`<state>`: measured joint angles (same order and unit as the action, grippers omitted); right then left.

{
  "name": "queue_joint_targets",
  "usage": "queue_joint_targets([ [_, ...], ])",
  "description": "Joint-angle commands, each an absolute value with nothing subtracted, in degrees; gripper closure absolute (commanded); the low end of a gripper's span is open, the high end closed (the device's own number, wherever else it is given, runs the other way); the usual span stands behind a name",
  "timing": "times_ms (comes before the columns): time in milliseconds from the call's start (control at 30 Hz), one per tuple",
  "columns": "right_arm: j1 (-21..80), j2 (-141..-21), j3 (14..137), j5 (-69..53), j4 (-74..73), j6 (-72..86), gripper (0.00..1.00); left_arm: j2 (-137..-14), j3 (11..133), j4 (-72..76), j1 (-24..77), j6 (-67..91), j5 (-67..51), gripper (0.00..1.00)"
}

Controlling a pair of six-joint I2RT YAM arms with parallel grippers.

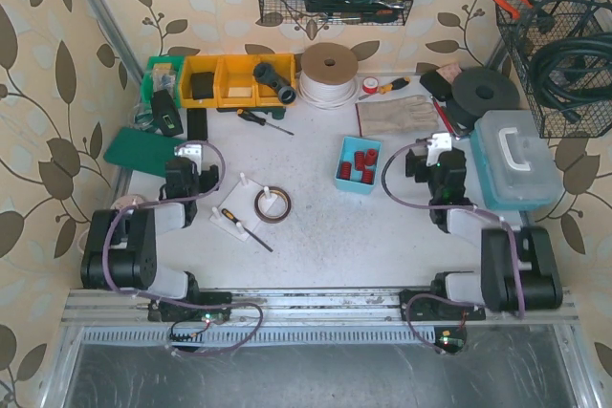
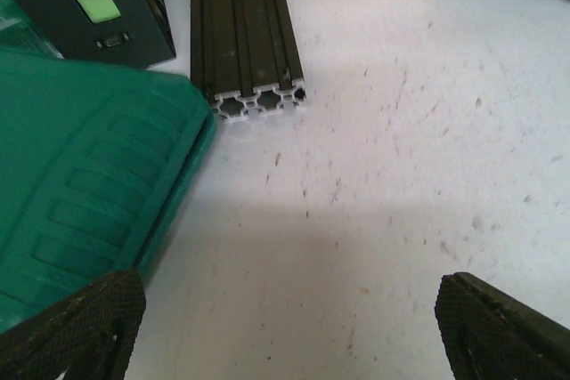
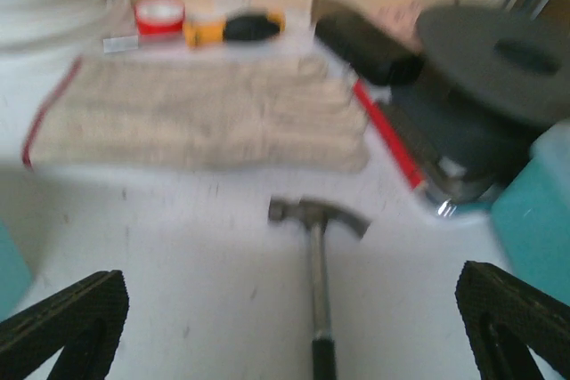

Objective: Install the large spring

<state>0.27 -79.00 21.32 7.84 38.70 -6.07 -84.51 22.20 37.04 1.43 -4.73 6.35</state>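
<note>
A white fixture (image 1: 241,207) lies on the table between the arms, with a brown ring (image 1: 273,204) resting on its right end. I cannot make out a large spring for certain in any view. My left gripper (image 1: 187,154) is open and empty, to the left of the fixture; its wrist view (image 2: 289,335) shows only bare table between the fingertips (image 2: 80,327). My right gripper (image 1: 440,146) is open and empty at the right side. In its wrist view (image 3: 289,331) a hammer (image 3: 316,255) lies on the table between the fingertips (image 3: 517,327), untouched.
A yellow-handled screwdriver (image 1: 247,228) lies by the fixture. A blue bin (image 1: 359,164) holds red parts. A green case (image 2: 80,184), a black extrusion (image 2: 240,24) and a black device (image 2: 89,2) lie ahead of the left gripper. A cloth (image 3: 196,113), a black disc (image 3: 499,60) and a teal box (image 1: 516,160) are near the right one.
</note>
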Motion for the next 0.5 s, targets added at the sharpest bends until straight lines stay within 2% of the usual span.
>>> queue_joint_targets([
  [0, 0.42, -65.68, 28.42, 10.3, 22.58, -3.76, 0.0, -75.73, 32.67, 15.71, 0.8, -3.32, 3.93, 0.09],
  [200, 0.34, -51.95, 42.6, 9.79, -3.1, -0.72, 0.0, -66.68, 43.27, -3.76, 0.81, 4.67, 3.94, 0.09],
  [333, 0.33, -52.37, 55.19, 12.61, -24.27, 9.5, 0.0, -61.98, 52.29, -17.56, 0.8, 12.19, 2.93, 0.08],
  [433, 0.18, -54.87, 60.24, 15.06, -35.07, 15.92, 0.0, -59.48, 55.9, -28.86, 0.8, 24.58, 8.16, 0.08],
  [467, 0.03, -55.32, 60.34, 13.76, -36.04, 17.16, 0.0, -58.7, 56.15, -32.02, 0.79, 27.23, 8.34, 0.04],
])
